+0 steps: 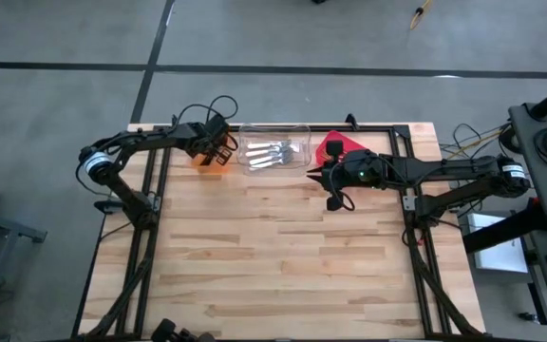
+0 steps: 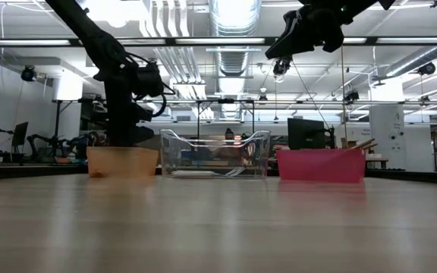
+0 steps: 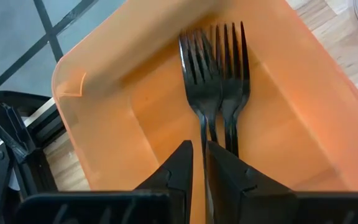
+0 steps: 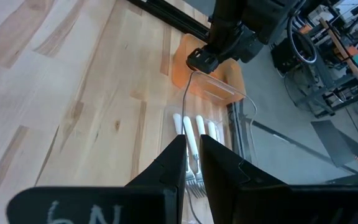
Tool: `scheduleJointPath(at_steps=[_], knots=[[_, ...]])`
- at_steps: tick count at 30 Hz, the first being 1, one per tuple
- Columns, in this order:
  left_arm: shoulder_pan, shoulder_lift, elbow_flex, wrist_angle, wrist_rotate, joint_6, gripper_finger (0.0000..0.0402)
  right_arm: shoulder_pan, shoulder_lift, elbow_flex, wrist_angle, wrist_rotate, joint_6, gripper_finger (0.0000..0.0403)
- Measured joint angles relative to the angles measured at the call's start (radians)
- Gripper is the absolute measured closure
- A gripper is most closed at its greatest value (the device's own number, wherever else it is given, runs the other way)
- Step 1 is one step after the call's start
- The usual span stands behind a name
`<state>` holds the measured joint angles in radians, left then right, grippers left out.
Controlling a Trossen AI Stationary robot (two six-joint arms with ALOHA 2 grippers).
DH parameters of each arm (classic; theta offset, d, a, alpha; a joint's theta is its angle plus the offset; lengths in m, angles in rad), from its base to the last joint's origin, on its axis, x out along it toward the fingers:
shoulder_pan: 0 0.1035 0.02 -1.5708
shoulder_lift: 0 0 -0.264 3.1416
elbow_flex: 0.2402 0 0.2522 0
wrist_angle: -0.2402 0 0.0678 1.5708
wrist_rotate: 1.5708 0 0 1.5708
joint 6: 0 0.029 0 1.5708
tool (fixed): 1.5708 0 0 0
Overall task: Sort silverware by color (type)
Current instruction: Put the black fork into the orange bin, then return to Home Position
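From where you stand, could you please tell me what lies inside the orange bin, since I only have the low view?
Observer: A few black forks lie overlapping on the floor of the orange bin, and the left hand is right above their handles.
Operator: Thank you. And what is in the clear bin?
Observer: The clear bin holds white forks, about four, lying roughly parallel.
Operator: Where does the right hand sit over the table?
Observer: The right hand hangs above bare wood beside the red bin, on the side toward the table's middle, not over any bin.
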<state>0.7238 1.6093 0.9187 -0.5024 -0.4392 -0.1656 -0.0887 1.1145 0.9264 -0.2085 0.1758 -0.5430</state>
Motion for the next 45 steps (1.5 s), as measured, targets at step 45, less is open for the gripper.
scheduleJointPath(at_steps=[45], knots=[[-0.484, -0.997, -0.568, 0.47, 0.37, 0.236, 0.0401, -0.141, -0.359, -0.451, 0.275, -0.291, 0.152, 0.0365]])
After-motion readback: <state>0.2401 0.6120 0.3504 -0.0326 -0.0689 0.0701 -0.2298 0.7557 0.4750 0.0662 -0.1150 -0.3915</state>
